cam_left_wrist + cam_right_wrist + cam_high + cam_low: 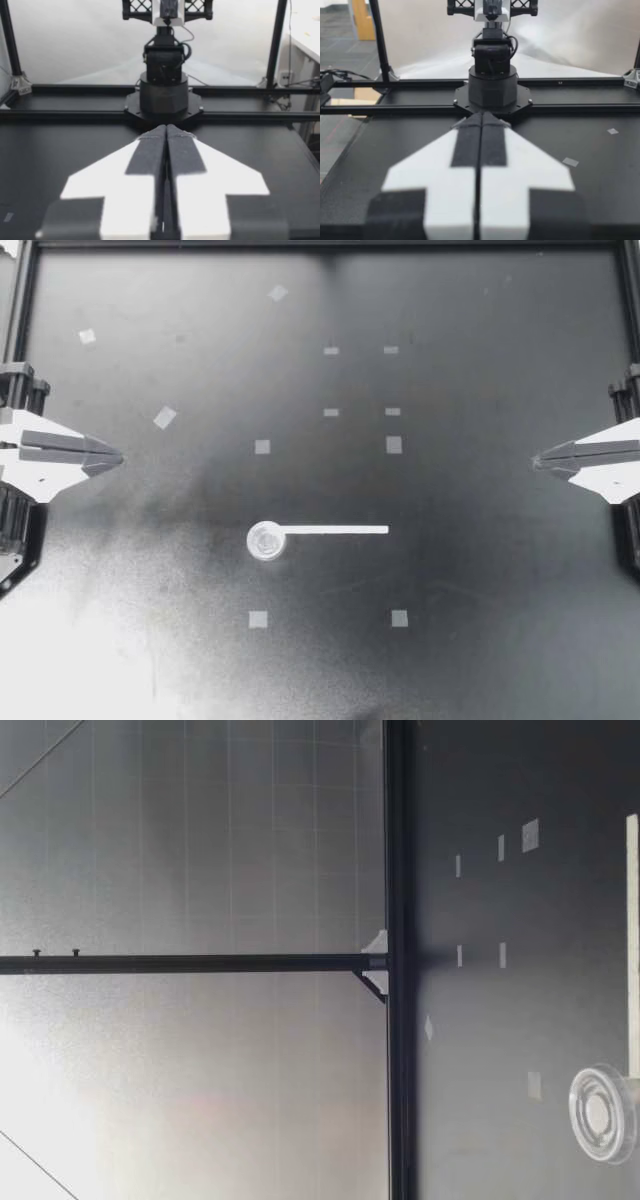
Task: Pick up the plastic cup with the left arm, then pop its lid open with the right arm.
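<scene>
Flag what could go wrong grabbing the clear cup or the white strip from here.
1. The white strip lies flat on the table; a pinch may scrape the surface or just push it.
2. Its end appears to touch the clear cup, so nudging one probably shifts the other.
3. My left gripper and right gripper are both shut at the table's sides; coming down unopened would likely knock things away.

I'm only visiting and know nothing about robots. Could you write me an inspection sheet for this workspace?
surface: black table, glare near the left jaws.
job's things: clear round cup and a separate white strip, mid-table.
clutter: small tape squares only.
jaws: left jaws shut, right jaws shut, both empty, at the table's sides.
cables: thin wires on the arm bases.
surroundings: black frame, pale screen behind.
</scene>
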